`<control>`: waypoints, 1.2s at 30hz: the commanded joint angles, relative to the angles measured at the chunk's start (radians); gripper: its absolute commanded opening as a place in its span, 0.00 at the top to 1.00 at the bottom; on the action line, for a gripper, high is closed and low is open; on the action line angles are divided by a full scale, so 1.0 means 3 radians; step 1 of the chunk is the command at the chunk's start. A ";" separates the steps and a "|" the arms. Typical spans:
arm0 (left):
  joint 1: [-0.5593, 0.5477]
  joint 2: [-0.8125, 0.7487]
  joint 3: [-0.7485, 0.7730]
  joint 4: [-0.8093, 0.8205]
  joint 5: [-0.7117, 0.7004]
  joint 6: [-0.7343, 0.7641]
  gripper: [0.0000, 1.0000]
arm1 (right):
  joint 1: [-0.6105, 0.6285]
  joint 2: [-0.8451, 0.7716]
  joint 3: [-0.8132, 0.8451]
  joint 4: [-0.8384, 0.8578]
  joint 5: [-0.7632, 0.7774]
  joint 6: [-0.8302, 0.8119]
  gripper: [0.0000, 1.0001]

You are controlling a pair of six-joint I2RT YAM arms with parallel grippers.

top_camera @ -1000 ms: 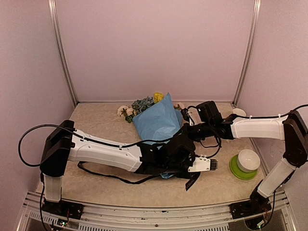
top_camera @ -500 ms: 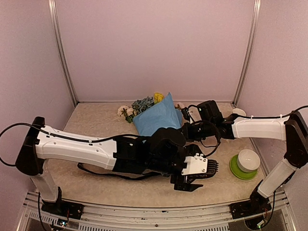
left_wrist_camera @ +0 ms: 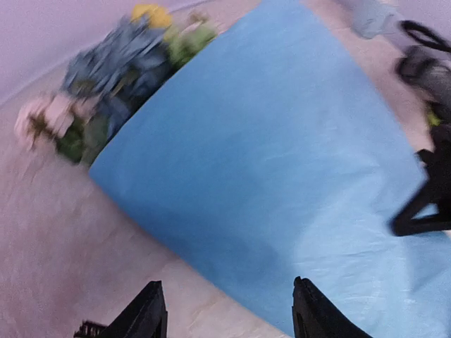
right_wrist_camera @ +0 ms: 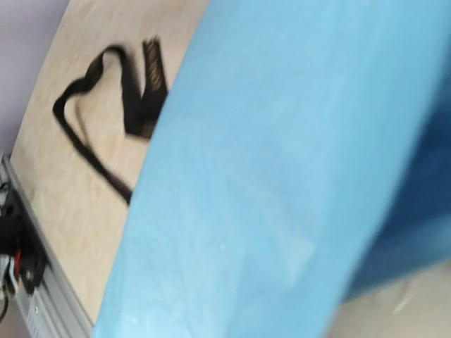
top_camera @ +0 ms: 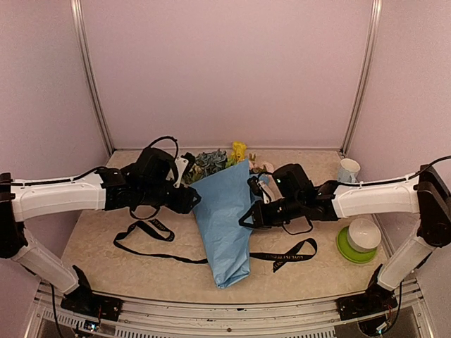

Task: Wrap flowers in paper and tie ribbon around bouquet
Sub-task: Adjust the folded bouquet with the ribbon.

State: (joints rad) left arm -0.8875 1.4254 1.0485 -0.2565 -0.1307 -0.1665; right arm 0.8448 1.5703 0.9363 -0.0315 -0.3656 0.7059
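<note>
Flowers (top_camera: 211,158) wrapped in paper (top_camera: 225,232) cone, centre frame; ribbon (top_camera: 282,255) lies loose underneath, untied. L claw (top_camera: 187,201) part-open, empty; R claw (top_camera: 252,215) closed at paper's edge, grip unclear.

Arms: left arm (top_camera: 63,198) and right arm (top_camera: 370,198) reach inward from opposite sides, forearms near level. Fingers (left_wrist_camera: 149,313) of left end effector (top_camera: 189,200) spread apart. Jaws of right end effector (top_camera: 252,215) closed; not in its wrist view.

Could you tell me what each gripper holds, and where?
The right gripper seems to pinch the paper at its right edge; the left gripper holds nothing.
</note>
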 commanded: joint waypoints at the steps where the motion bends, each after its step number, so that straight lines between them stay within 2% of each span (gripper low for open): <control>1: 0.0393 0.0050 -0.0430 -0.0436 -0.0003 -0.0812 0.35 | 0.0200 -0.0005 -0.0238 0.0240 0.0039 0.0245 1.00; 4: 0.0431 0.0160 -0.0776 -0.0036 0.0134 -0.0947 0.22 | 0.0249 0.0096 -0.0369 0.0395 0.0095 0.0332 1.00; 11: 0.0427 0.0595 -0.0779 0.0031 -0.0118 -0.0926 0.23 | 0.0341 0.0370 -0.0337 0.0420 0.0048 0.0317 1.00; 14: 0.0422 0.0701 -0.0817 -0.0026 -0.0087 -0.0930 0.30 | 0.0369 0.0379 -0.0361 0.0414 0.0082 0.0329 1.00; 16: 0.0427 0.0708 -0.0879 0.0009 0.0019 -0.0940 0.40 | 0.0378 0.0400 -0.0380 0.0437 0.0059 0.0341 1.00; 21: 0.0478 0.0698 -0.1009 0.0162 0.0127 -0.0976 0.86 | 0.0384 0.0440 -0.0380 0.0447 0.0058 0.0318 1.00; 23: 0.0518 0.0726 -0.1022 0.0200 0.0189 -0.0957 1.00 | 0.0385 0.0452 -0.0377 0.0446 0.0062 0.0305 1.00; 27: 0.0535 0.0656 -0.0928 0.0169 0.0132 -0.0882 1.00 | 0.0377 0.0495 -0.0361 0.0447 0.0051 0.0288 1.00; 30: 0.0465 0.0333 -0.0807 0.0201 0.0031 -0.0804 1.00 | 0.0375 0.0515 -0.0378 0.0469 0.0057 0.0290 1.00; 33: 0.0323 0.0053 -0.0523 0.0236 0.0159 -0.0726 1.00 | 0.0374 0.0549 -0.0390 0.0498 0.0051 0.0295 1.00; 36: 0.0058 -0.0026 -0.0058 0.0046 0.0080 -0.0688 1.00 | 0.0370 0.0590 -0.0369 0.0509 0.0020 0.0295 1.00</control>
State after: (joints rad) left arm -0.7860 1.4868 0.8547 -0.2344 -0.1020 -0.4103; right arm 0.9470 1.7157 0.8337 0.1036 -0.3500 0.8013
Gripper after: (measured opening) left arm 0.007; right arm 0.006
